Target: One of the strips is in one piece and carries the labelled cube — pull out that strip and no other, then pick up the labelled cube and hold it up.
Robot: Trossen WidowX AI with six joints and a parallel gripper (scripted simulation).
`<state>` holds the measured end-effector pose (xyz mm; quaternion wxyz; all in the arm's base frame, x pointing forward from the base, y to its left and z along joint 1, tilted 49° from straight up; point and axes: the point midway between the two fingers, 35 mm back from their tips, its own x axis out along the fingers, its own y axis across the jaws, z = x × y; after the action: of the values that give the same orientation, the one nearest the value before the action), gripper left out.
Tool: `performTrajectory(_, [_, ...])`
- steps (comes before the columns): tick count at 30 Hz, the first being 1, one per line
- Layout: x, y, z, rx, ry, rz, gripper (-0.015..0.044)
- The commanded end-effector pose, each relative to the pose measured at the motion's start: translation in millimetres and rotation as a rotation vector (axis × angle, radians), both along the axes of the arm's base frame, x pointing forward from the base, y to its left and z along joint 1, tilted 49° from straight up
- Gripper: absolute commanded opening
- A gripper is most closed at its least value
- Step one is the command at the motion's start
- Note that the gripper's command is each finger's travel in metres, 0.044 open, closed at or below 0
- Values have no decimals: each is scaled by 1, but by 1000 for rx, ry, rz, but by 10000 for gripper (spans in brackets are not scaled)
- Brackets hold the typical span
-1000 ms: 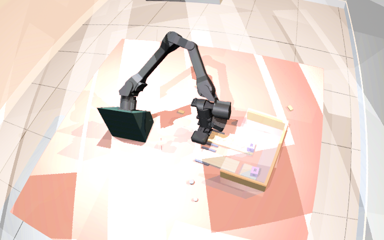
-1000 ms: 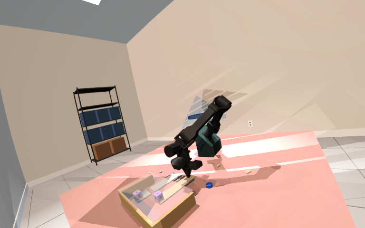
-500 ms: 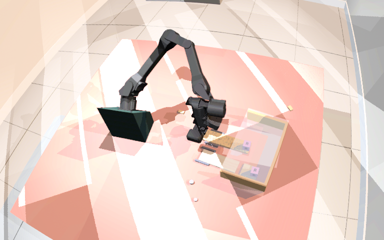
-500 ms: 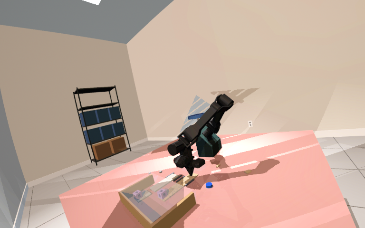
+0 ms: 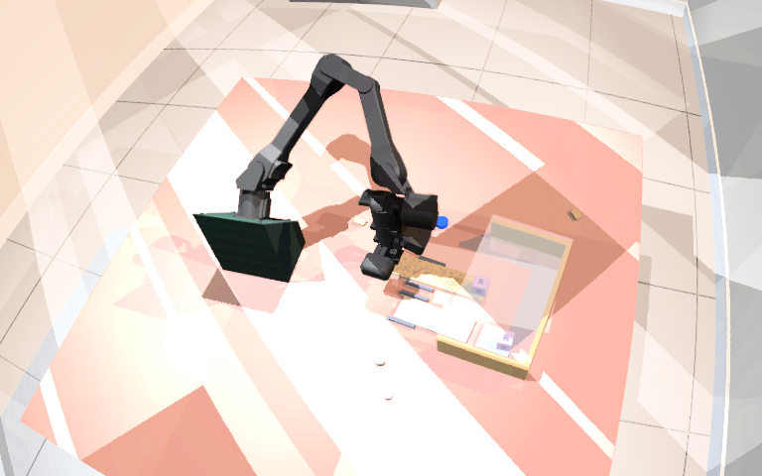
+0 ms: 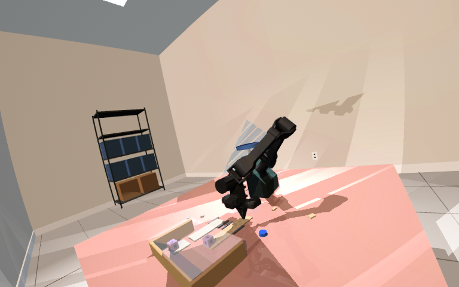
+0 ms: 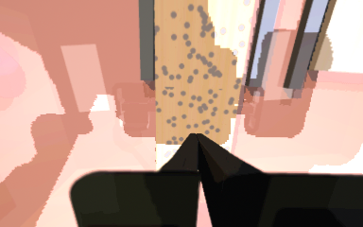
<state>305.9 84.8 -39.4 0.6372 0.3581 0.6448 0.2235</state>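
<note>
1. The gripper [image 5: 393,252] [image 6: 243,213] [image 7: 195,139] is clenched, its tips meeting with nothing visible between them; in the wrist view they lie over the lower end of the speckled strip [image 5: 414,265] [image 6: 241,222] [image 7: 186,95].
2. Dark rails [image 5: 419,285] [image 7: 146,43] flank that strip on both sides, leaving narrow gaps for sideways movement.
3. The white strip [image 5: 433,313] [image 6: 207,229] [image 7: 347,38] lies alongside; a gap parts it from the short white piece [image 5: 487,336] [image 6: 183,246].
4. Right of centre in the top view, the labelled cube [image 5: 479,285] [image 6: 208,241] sits on the far end of the speckled strip, under a see-through cover [image 5: 522,269]. The other cube [image 5: 504,340] [image 6: 173,244] sits on the short piece.
5. Wooden walls [image 5: 480,357] [image 6: 216,267] bound the cubes' area; the side facing the arm is open.
6. A blue disc [image 5: 443,222] [image 6: 262,233] lies near the speckled strip, outside the walls.
7. At the back left of the exterior view stands a shelf rack [image 6: 118,113], beyond the table.
8. Glare and the arm hide parts of the strips; tip contact looks likely, though I can't be certain.
</note>
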Motion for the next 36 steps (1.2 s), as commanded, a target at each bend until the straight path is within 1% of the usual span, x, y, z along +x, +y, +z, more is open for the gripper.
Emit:
performTrajectory(1, [-15,7,-2,6,29,14,0])
performTrajectory(36, [-61,15,4,6,31,14,0])
